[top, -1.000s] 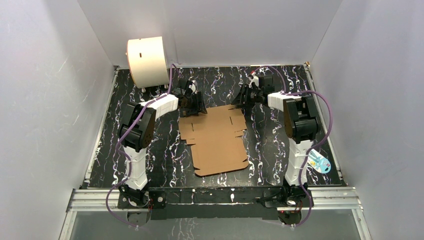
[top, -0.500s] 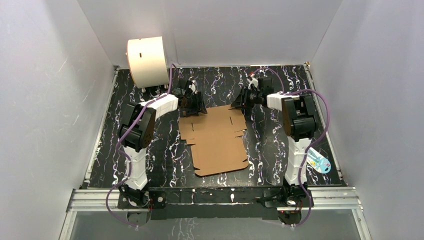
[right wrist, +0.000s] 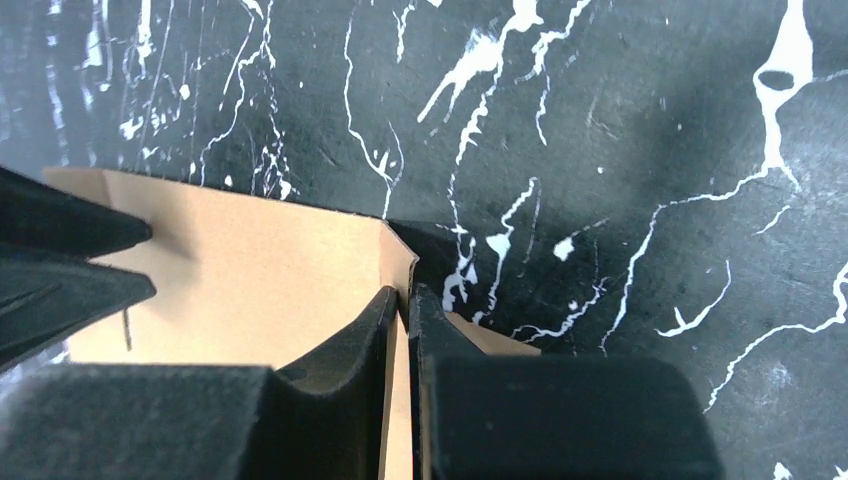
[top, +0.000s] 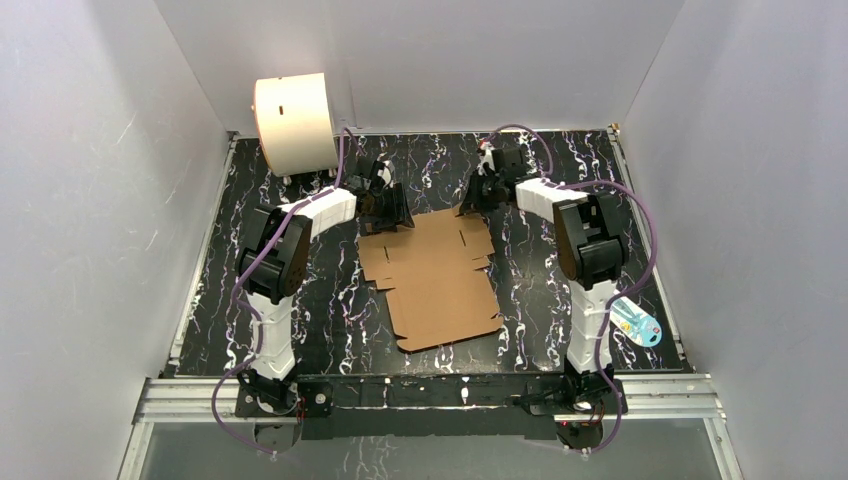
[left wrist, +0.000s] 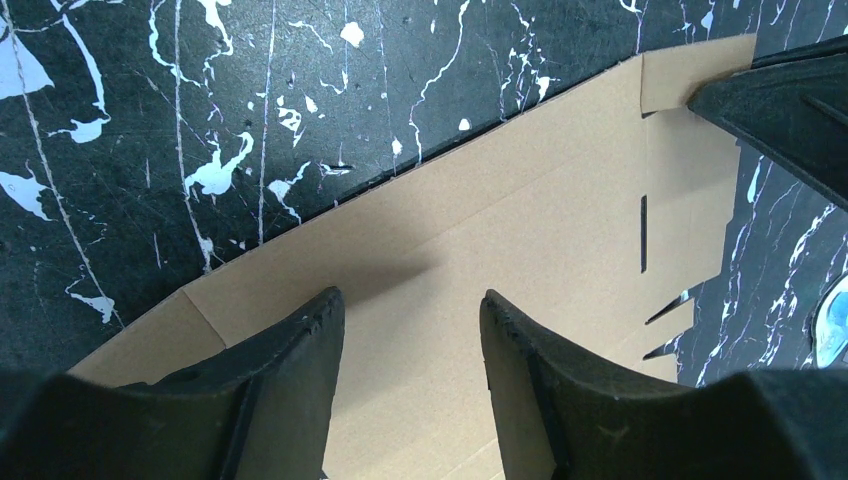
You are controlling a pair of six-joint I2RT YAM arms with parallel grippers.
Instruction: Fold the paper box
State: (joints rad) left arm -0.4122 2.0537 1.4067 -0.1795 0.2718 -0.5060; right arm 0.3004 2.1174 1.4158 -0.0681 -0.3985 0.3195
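Note:
The paper box [top: 435,280] is a flat brown die-cut cardboard sheet lying on the black marbled table. My left gripper [top: 385,215] is at the sheet's far left corner. In the left wrist view it [left wrist: 410,305] stands open just above the cardboard [left wrist: 520,230], with nothing between its fingers. My right gripper [top: 470,200] is at the far right corner. In the right wrist view it [right wrist: 403,295] is shut on the thin edge of the cardboard [right wrist: 250,280], which passes between its two fingers. The left fingers [right wrist: 60,260] show at that view's left side.
A cream-white cylindrical drum [top: 293,122] stands at the back left corner. A small light-blue object [top: 637,325] lies near the right arm's base. White walls close in the table [top: 540,330] on three sides.
The right gripper has moved left onto the sheet's far right corner and closed on its edge. The sheet's near end shifted slightly right. The left arm has not moved.

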